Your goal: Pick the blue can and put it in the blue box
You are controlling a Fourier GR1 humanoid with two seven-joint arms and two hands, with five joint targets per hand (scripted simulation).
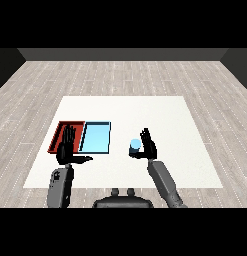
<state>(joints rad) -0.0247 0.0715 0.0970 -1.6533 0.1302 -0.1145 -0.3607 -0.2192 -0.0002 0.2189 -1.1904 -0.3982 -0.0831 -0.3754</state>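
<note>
Standing on table (195, 125): can (135, 145), not yet lifted. Closing beside it: right hand (148, 147), fingers spread wide. Idling outstretched: left hand (67, 149). Waiting: blue tray (96, 148), nothing inside.

Right hand (149, 146) beside blue can (135, 145)

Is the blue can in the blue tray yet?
No. The blue can stands on the table right of the light blue tray, beside the right hand.

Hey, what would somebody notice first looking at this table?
Probably the red tray and light blue tray lying side by side left of centre. The left hand hangs open over the red tray's near edge. To the right, the right hand is beside the blue can.
</note>
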